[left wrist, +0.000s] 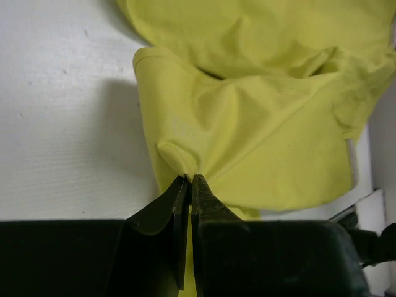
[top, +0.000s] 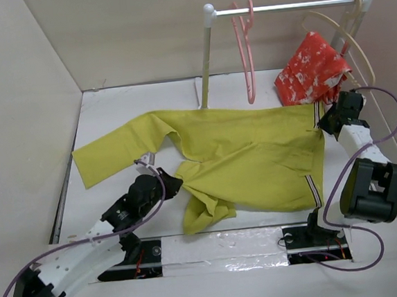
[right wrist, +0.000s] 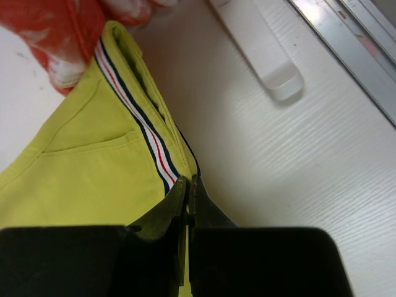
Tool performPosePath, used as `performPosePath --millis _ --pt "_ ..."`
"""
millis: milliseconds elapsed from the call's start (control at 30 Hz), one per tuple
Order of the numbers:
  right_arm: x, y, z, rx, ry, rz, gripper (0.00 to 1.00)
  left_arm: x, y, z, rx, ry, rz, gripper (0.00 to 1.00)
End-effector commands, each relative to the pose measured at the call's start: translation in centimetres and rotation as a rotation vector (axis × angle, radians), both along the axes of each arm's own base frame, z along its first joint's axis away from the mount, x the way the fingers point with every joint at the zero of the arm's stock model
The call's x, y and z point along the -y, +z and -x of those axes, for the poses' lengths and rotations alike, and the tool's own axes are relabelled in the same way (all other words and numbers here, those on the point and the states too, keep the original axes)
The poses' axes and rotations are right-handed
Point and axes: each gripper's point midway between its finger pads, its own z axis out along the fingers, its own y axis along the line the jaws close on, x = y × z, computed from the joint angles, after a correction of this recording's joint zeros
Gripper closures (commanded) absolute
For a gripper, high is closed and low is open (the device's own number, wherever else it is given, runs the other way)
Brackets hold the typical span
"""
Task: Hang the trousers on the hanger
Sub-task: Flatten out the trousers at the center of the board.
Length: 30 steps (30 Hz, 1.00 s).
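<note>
The mustard-yellow trousers (top: 248, 158) lie spread across the white table, waistband to the right, one leg reaching far left. My left gripper (top: 176, 186) is shut on a bunched fold of the trousers (left wrist: 247, 124) near the crotch. My right gripper (top: 322, 125) is shut on the striped waistband (right wrist: 142, 130) at the trousers' far right corner. The pink hanger (top: 247, 54) hangs by its hook on the white rail (top: 283, 6) at the back, apart from the trousers.
A beige hanger (top: 350, 34) on the same rail carries a red white-patterned garment (top: 310, 69), also at top left in the right wrist view (right wrist: 55, 37). The rail's post (top: 206, 64) stands behind the trousers. Walls enclose the table on three sides.
</note>
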Motion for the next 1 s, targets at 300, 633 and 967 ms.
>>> performPosePath --millis 300,633,967 --pt "2.1 0.6 -1.6 0.029 -0.139 0.081 0.28 -3.5 5.0 0.2 0.041 0.176 0.005 0.15" --pt "-9.0 3.7 2.6 0.241 0.192 0.033 0.72 -7.2 8.8 -3.8 0.142 0.507 0.069 0.17" --pt "-21.6 2.1 10.7 0.330 0.817 -0.076 1.00 -17.4 2.3 -10.3 -0.043 0.909 -0.033 0.26"
